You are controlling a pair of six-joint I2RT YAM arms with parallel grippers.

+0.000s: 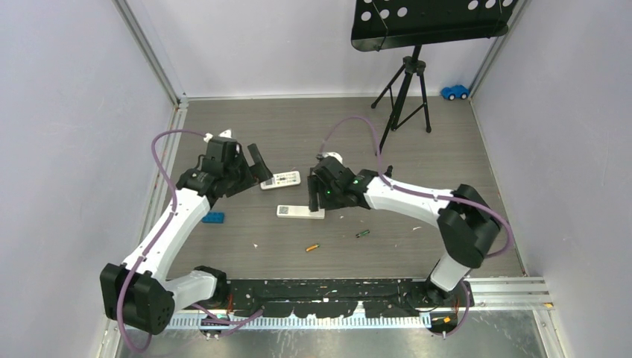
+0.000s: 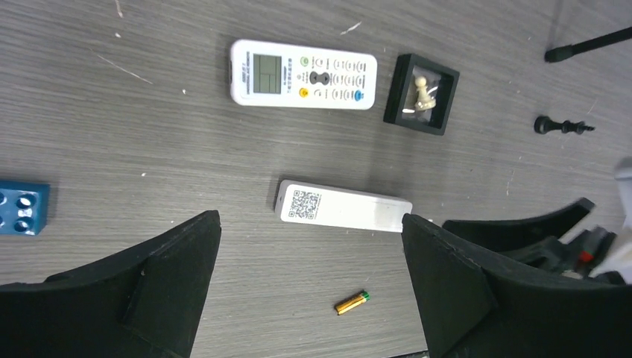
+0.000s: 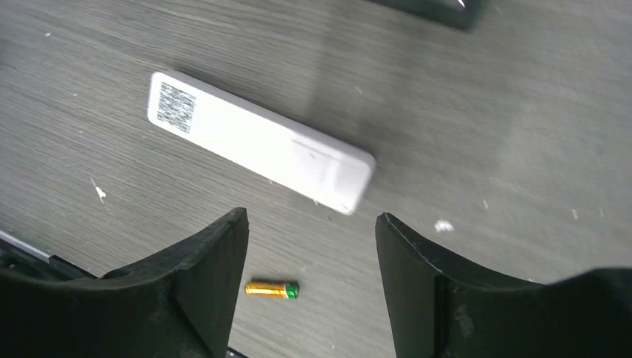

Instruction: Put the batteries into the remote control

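The slim white remote control (image 1: 300,212) lies back up, with a QR label at its left end. It also shows in the left wrist view (image 2: 344,208) and the right wrist view (image 3: 257,140). An orange battery (image 1: 312,247) lies on the floor in front of it, also seen by the left wrist (image 2: 351,302) and the right wrist (image 3: 272,289). A green-and-black battery (image 1: 362,233) lies further right. Other batteries are out of view. My left gripper (image 1: 257,165) (image 2: 309,235) is open and empty, above and left of the remote. My right gripper (image 1: 313,195) (image 3: 308,246) is open and empty over the remote's right end.
A shorter white buttoned remote (image 2: 302,74) lies behind the slim one. Beside it is a black frame holding a pale pawn (image 2: 421,93), then a black chess piece (image 2: 563,126). A blue brick (image 1: 212,218) lies left. A music-stand tripod (image 1: 406,82) and a blue toy car (image 1: 454,92) are at the back.
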